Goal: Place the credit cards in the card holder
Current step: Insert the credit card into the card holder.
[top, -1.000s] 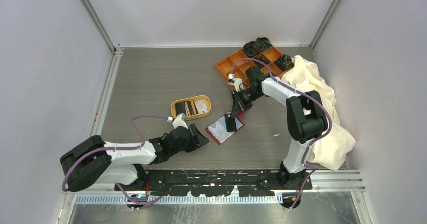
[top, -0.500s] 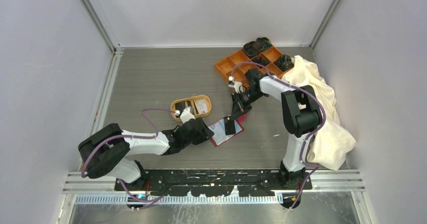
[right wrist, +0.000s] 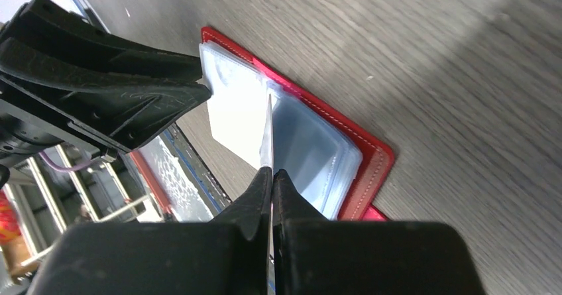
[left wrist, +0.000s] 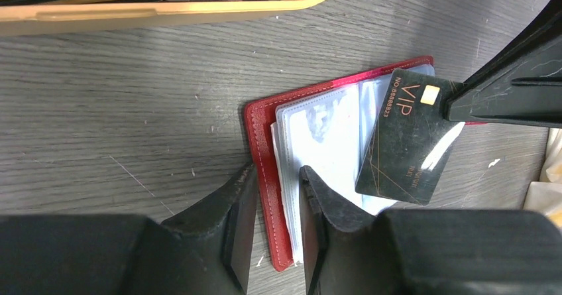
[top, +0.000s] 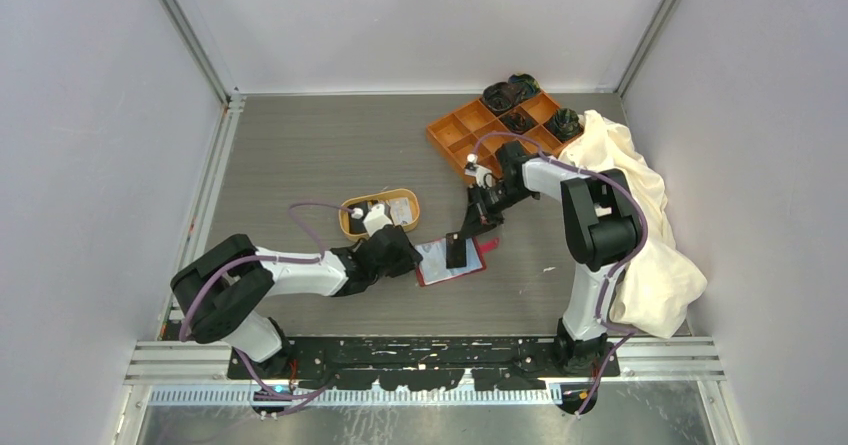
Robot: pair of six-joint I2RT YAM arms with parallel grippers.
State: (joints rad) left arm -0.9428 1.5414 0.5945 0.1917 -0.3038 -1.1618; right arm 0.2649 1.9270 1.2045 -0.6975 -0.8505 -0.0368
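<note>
Your right hand (right wrist: 270, 173) is pinched shut on a black card (left wrist: 404, 139), poised over the open red card holder (left wrist: 262, 119) lying flat on the bench (left wrist: 132, 109).

Your left hand (left wrist: 276, 176), jaws narrow, straddles the holder's near edge, probably to pin it while the card slides in. The left wrist view shows the card's face, the right wrist only its edge, aimed at the clear sleeves. More cards wait in the tan dish (left wrist: 199, 13).
</note>
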